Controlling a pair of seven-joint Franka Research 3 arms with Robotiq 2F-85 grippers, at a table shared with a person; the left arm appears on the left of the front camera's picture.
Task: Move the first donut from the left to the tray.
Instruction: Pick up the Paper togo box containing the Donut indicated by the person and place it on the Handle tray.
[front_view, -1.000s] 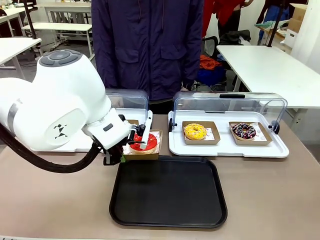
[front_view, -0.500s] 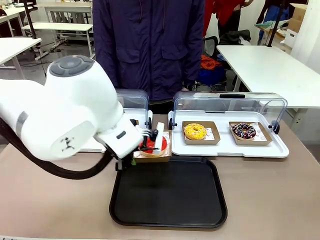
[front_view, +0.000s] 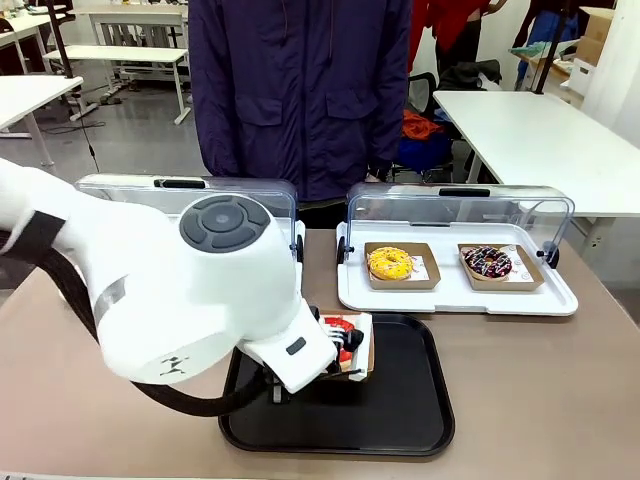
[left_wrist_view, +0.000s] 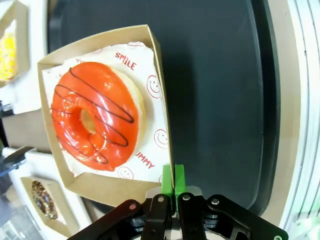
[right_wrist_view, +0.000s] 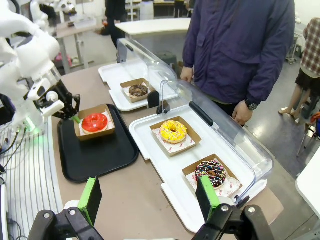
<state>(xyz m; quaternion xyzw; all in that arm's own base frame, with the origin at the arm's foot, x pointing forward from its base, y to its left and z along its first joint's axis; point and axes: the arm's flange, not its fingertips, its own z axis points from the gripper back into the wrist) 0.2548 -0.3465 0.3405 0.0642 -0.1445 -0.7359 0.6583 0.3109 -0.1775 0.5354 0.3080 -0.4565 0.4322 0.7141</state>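
At the left, the robot's left arm reached over the black tray, its left gripper pressed shut on one thin side wall of the cardboard holder. Pinching the wall rather than the food kept the green pads off the glaze. The red-glazed donut, striped with dark icing, sat flat on smiley-printed paper inside the holder. The holder was over the tray's far part; whether it rested on the tray or hung just above it could not be told. Judged from this, the carry was nearly done and only the release remained.

Further right, the white tray stood with its clear lid raised, holding a yellow donut and a sprinkled chocolate donut, untouched. The right gripper hung back, fingers spread wide and empty. A person stood across the table.
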